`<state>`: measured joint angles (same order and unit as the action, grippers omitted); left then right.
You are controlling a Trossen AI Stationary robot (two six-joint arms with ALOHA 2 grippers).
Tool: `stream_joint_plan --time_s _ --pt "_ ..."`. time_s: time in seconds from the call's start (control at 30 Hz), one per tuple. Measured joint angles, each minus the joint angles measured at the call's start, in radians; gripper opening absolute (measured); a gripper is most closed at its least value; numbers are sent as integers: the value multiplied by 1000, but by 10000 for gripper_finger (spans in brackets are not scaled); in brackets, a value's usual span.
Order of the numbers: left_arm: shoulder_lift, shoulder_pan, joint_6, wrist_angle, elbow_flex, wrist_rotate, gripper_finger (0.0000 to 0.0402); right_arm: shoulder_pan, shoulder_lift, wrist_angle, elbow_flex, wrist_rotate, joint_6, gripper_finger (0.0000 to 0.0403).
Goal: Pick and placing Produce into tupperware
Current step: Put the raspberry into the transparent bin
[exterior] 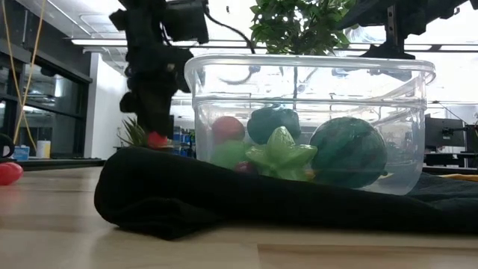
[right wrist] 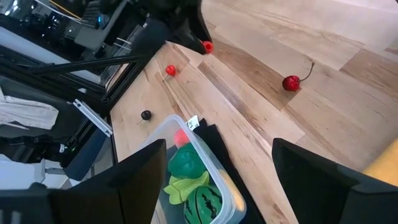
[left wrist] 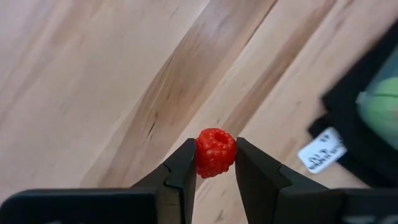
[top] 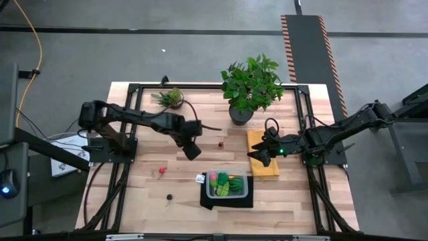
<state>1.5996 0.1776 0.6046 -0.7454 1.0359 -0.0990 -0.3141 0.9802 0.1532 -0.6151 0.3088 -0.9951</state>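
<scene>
Wooden table under me. The tupperware sits on a black mat near the front, produce inside. My right gripper waits, fingers apart, over the yellow cloth. My left gripper pinches a raspberry above the wood.

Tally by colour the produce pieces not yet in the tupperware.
Red: 3 (raspberry in the left gripper, cherry, small red piece)
Dark: 1 (dark berry)
Total: 4
</scene>
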Motion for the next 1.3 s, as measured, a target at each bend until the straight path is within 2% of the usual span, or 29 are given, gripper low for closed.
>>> stream_joint_plan --time_s 0.2,0.4,0.77,1.03,1.13,1.3 --pt "-118 0 -16 -17 0 -1 87 0 0 -10 0 6 1 282" --pt "-272 -1 -61 -63 0 -44 88 0 0 -44 0 12 1 282" --pt "-575 -1 -175 -64 0 -119 88 0 0 -125 0 130 2 282" --pt "-744 -1 -255 37 0 -215 88 0 0 -120 0 160 -93 282" --pt "-781 -2 -265 101 0 -234 88 0 0 -122 0 162 -152 282" --pt "-800 -8 -292 203 0 -254 88 0 0 -137 0 181 -160 282"
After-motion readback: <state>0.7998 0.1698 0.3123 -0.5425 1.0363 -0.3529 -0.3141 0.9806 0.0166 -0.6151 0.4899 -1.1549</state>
